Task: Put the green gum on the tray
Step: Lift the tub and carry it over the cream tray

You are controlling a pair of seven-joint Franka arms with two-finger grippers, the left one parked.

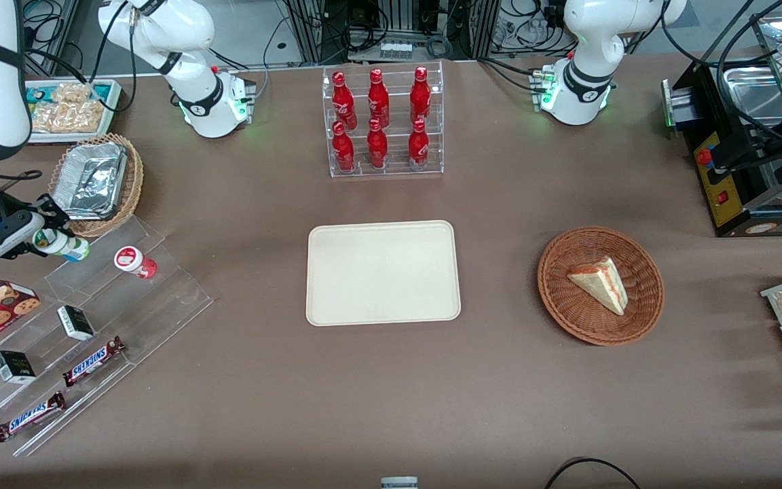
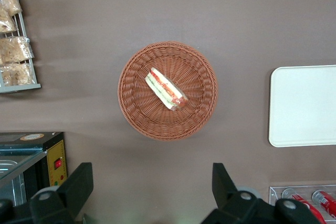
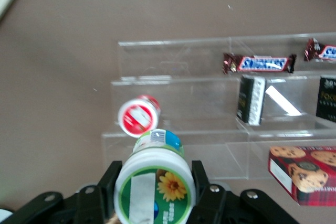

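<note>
Right wrist view: we are seeing the gripper [image 3: 155, 192] pinching the green gum [image 3: 155, 184] between its fingers.

We are holding the bottle above the clear stepped shelf [image 1: 85, 299], near the red-lidded bottle [image 1: 134, 261], seemingly lifted clear of it, and well apart from the tray [image 1: 383, 273], which is lying toward the table's middle.

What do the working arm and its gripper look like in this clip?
The working arm is glossy white with rounded segments, black bands at the joints, black cables near its shoulder and a green light at its base. Its gripper is matte black with two blocky fingers and silver screw heads; a blue light glows on the wrist housing.
</note>
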